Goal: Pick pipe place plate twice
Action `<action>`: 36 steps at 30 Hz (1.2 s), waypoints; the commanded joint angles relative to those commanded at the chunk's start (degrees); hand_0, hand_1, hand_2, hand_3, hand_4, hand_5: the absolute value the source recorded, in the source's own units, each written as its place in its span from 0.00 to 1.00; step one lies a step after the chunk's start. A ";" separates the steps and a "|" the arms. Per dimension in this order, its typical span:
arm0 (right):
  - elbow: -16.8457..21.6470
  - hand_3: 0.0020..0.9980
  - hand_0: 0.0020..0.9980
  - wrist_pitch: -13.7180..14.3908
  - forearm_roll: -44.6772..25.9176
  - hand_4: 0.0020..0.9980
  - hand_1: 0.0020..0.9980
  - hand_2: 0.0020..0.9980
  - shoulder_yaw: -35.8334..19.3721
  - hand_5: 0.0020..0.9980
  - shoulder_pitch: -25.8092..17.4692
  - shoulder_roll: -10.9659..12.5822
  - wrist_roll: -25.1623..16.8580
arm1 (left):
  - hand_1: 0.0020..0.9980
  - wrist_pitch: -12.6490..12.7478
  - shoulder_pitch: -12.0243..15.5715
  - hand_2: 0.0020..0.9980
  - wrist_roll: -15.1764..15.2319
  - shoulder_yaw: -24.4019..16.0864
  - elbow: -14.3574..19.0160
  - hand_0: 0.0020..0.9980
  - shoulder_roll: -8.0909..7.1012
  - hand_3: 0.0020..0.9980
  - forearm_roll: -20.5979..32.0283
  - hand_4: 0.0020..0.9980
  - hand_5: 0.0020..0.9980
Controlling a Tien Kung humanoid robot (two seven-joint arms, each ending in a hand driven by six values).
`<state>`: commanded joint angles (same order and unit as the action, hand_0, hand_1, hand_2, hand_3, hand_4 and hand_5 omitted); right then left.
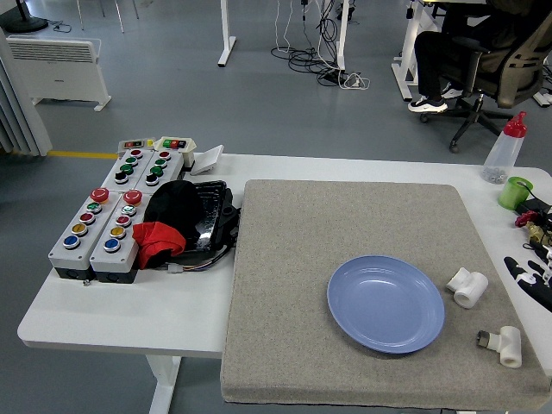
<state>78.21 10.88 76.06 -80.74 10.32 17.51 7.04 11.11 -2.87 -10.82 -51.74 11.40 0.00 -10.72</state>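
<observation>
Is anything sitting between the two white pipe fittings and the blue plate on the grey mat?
Nothing visible: bare grey mat separates both white pipe fittings from the blue plate.

At the right edge shows the robot's right hand (533, 278), a black shell patched with white. Above it sit small red and brass-coloured fittings with thin dark cables. The seated person (461, 52) beyond wears dark trousers, a dark top and white-soled sneakers.
</observation>
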 joint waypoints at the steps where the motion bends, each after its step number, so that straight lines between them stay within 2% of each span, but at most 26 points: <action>1: -0.87 0.99 1.00 -0.44 1.49 0.84 0.96 1.00 0.55 0.50 0.77 0.45 -0.12 | 0.61 0.00 -0.02 0.65 0.01 0.04 0.00 0.64 0.00 0.73 0.07 0.65 1.00; 2: -1.27 0.99 1.00 -0.60 2.61 0.84 0.96 1.00 0.76 0.50 1.08 0.61 -0.16 | 0.61 0.01 -0.03 0.65 0.02 0.05 0.00 0.64 0.00 0.73 0.10 0.65 1.00; 3: -1.63 1.00 1.00 -0.75 4.84 0.87 0.97 1.00 0.95 0.42 1.36 0.77 -0.20 | 0.61 0.01 -0.04 0.65 0.02 0.06 0.00 0.64 0.00 0.73 0.12 0.65 1.00; 11: -7.35 1.00 1.00 -2.79 22.58 0.88 0.97 1.00 8.00 0.44 6.52 3.29 -0.80 | 0.61 0.14 -0.07 0.65 -0.22 -0.30 0.04 0.64 0.00 0.73 -0.40 0.65 1.00; 16: -9.79 1.00 1.00 -3.27 20.34 0.89 0.96 1.00 11.45 0.43 8.74 3.56 -1.34 | 0.61 0.15 -0.10 0.65 -0.30 -0.29 0.07 0.64 0.00 0.73 -0.47 0.65 1.00; 26: -12.51 1.00 1.00 -3.90 17.20 0.89 0.96 1.00 14.38 0.44 10.94 3.01 -2.13 | 0.61 0.34 -0.06 0.65 -0.61 -0.33 0.12 0.64 0.00 0.73 -0.71 0.65 1.00; 32: -16.90 1.00 1.00 -3.28 14.35 0.89 0.96 1.00 16.37 0.45 12.81 2.13 -3.41 | 0.61 0.40 0.00 0.65 -0.91 -0.36 0.15 0.64 0.00 0.73 -0.91 0.65 1.00; 33: -17.26 0.94 1.00 -3.19 14.00 0.88 0.94 1.00 16.45 0.45 12.93 2.05 -3.59 | 0.61 0.41 0.00 0.64 -0.92 -0.36 0.15 0.64 0.00 0.73 -0.91 0.65 1.00; 36: -19.46 0.94 1.00 -2.36 12.40 0.88 0.94 1.00 17.31 0.45 13.84 1.71 -5.11 | 0.61 0.44 -0.04 0.64 -1.12 -0.55 0.14 0.64 0.00 0.73 -1.28 0.65 1.00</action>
<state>58.75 8.52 88.46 -63.43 24.16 19.22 1.93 11.55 -2.91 -11.94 -52.29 11.54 0.00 -12.00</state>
